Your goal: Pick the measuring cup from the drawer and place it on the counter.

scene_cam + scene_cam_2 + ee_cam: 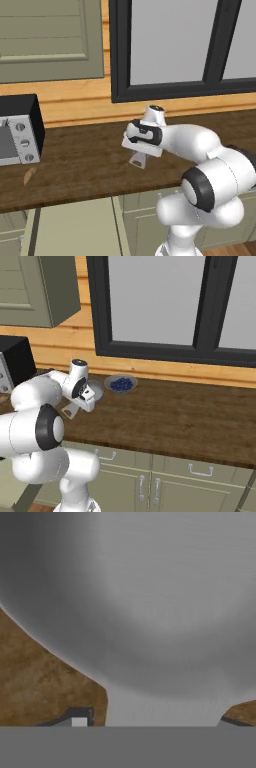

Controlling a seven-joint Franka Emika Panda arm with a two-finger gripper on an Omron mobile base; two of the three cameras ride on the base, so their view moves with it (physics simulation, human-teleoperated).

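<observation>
Now, measuring cup (150, 612) pinched by its handle in the gripper (150, 722), held low over the counter (85, 165), blueberry bowl (121, 384) just beyond.

The cup (150, 602) looks like brushed grey metal with a soft sheen; the counter (40, 677) is matt, dark-grained wood.

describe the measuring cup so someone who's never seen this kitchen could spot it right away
Start at the long dark wood counter under the big black-framed window. At the robot's pincer, the measuring cup is a small grey metal round cup. Unlike the glass bowl of blueberries beside it, it is opaque metal with a short flat handle.
</observation>
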